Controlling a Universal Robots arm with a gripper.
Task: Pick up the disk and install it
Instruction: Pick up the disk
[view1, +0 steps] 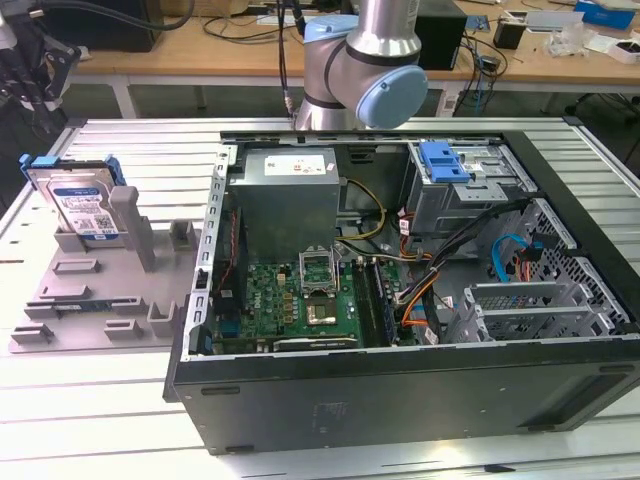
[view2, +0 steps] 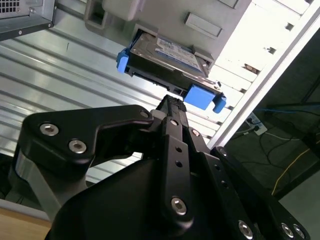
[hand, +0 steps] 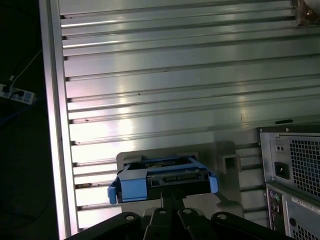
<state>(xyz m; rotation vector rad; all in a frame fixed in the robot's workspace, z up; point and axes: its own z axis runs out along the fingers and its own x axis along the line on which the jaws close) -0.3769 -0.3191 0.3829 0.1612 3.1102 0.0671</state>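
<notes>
The disk, a silver hard drive with a white-and-blue label and a blue carrier frame, stands tilted in a grey holder at the exterior view's left. My black gripper hangs above and behind it, apart from it. In the second wrist view the gripper points at the disk's connector edge between the blue frame tabs. In the first wrist view the fingertips lie together, shut on nothing, just short of the disk.
An open computer case lies on the ribbed metal table, right of the holder. Inside are a grey cage with a blue latch, a grey box with a white label, a motherboard and cables. A cluttered bench runs behind.
</notes>
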